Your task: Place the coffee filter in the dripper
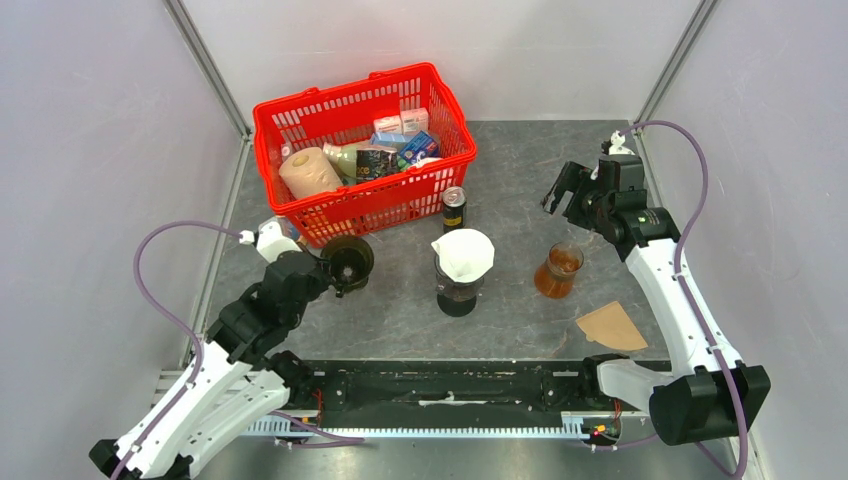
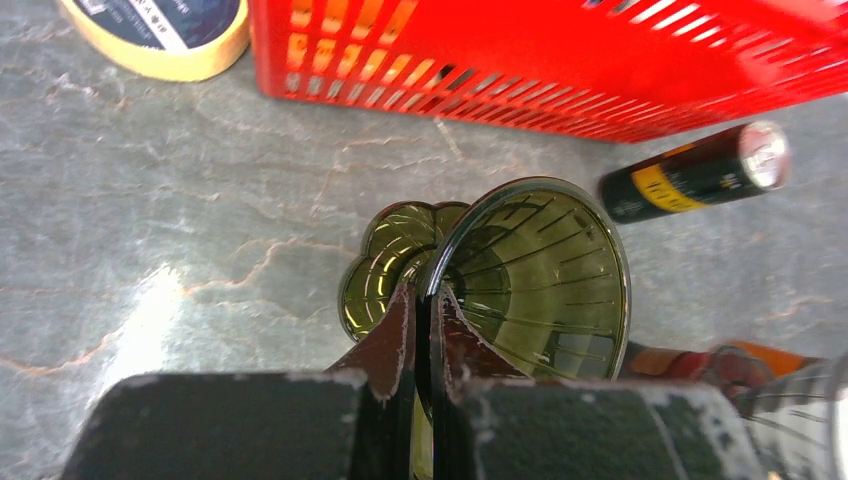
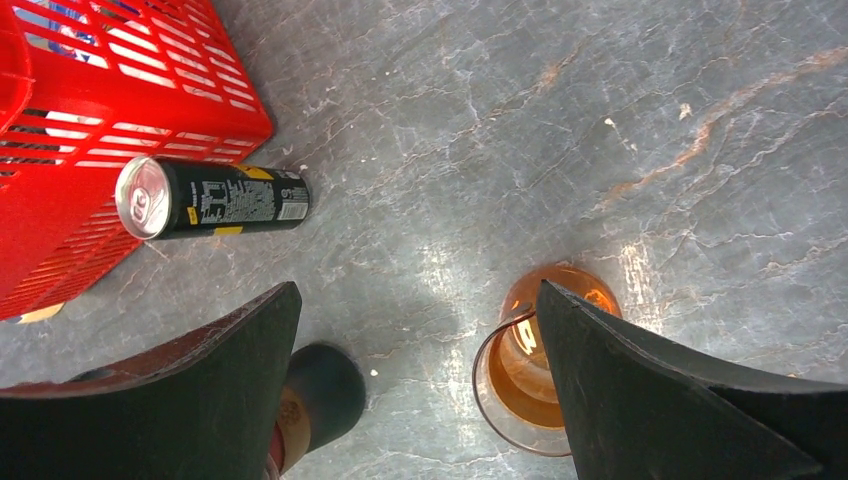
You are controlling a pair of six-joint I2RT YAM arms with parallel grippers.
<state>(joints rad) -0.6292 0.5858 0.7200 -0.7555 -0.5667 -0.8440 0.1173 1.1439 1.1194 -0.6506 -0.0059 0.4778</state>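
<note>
A dark grey stone-patterned desk (image 1: pixel 520 160) with pale veins sits boxed in by plain, pale grey walls (image 1: pixel 90 120) on the left, back and right. Slim metal posts (image 1: pixel 206 65) rise at both back corners. Soft light from above leaves faint bright patches (image 3: pixel 640 270) on the desk

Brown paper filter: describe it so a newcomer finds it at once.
Start at the right arm. Just left of it, nearer the arm bases than the glass of amber liquid, lies the brown paper filter. It is flat and fan-shaped, unlike the white filter standing open mid-table.
</note>
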